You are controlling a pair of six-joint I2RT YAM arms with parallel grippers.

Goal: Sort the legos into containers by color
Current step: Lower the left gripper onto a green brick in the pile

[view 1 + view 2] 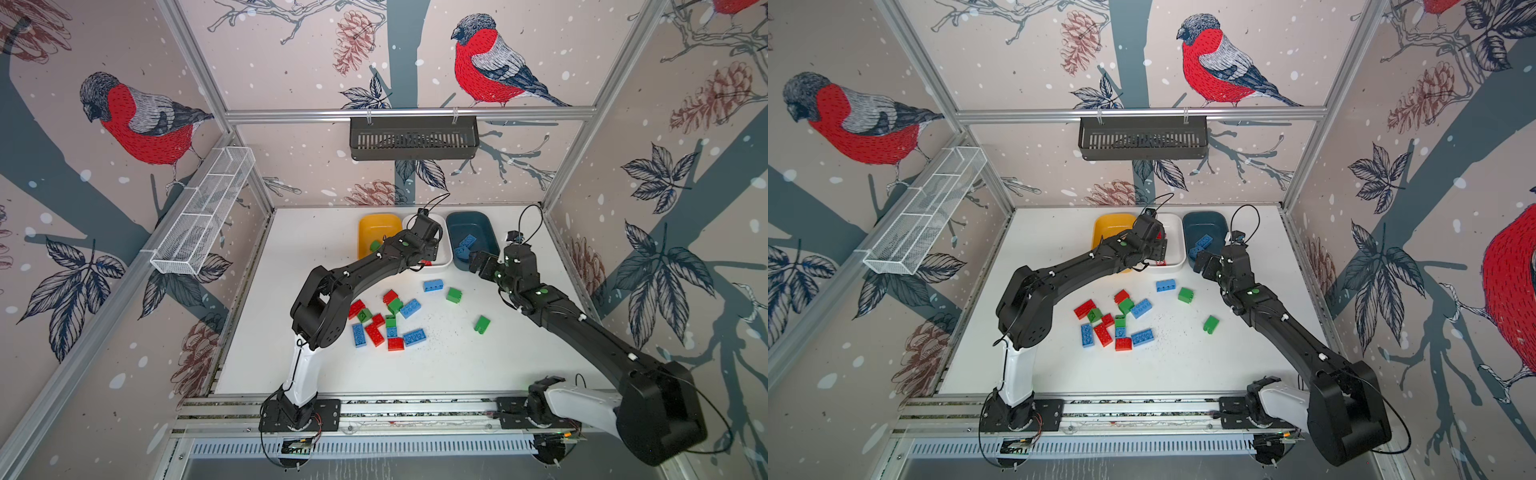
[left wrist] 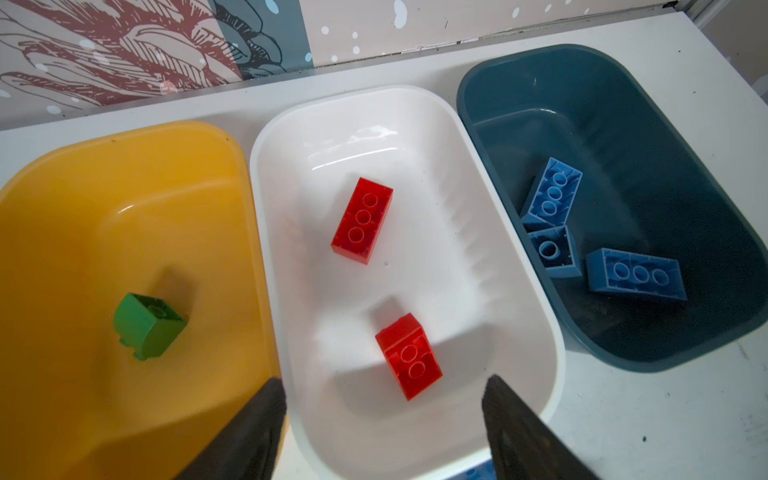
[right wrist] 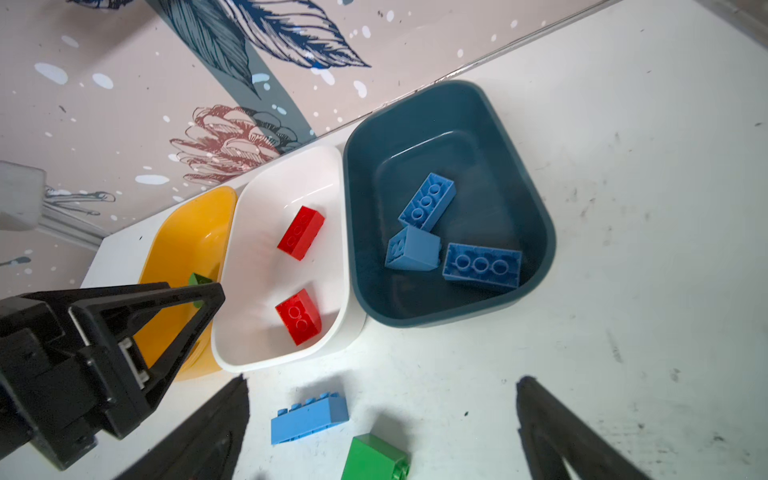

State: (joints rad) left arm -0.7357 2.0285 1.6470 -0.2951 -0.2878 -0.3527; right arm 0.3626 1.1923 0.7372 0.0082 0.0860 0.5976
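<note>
Three tubs stand in a row at the back: yellow [image 2: 124, 208], white [image 2: 415, 137] and teal [image 2: 623, 104]. A green lego [image 2: 147, 324] lies in the yellow tub, two red legos [image 2: 362, 220] in the white one and three blue legos [image 2: 636, 274] in the teal one. My left gripper [image 2: 383, 380] hangs open above the white tub's near end, holding nothing. My right gripper [image 3: 383, 379] is open over the table in front of the teal tub, near a blue lego [image 3: 309, 417] and a green lego [image 3: 376, 457]. Several loose legos [image 1: 386, 320] are heaped mid-table.
A lone green brick [image 1: 482, 324] lies right of the heap. A black slotted basket [image 1: 413, 137] hangs on the back wall and a white wire rack [image 1: 203, 216] on the left wall. Walls close three sides, and a metal rail [image 1: 415, 409] runs along the front.
</note>
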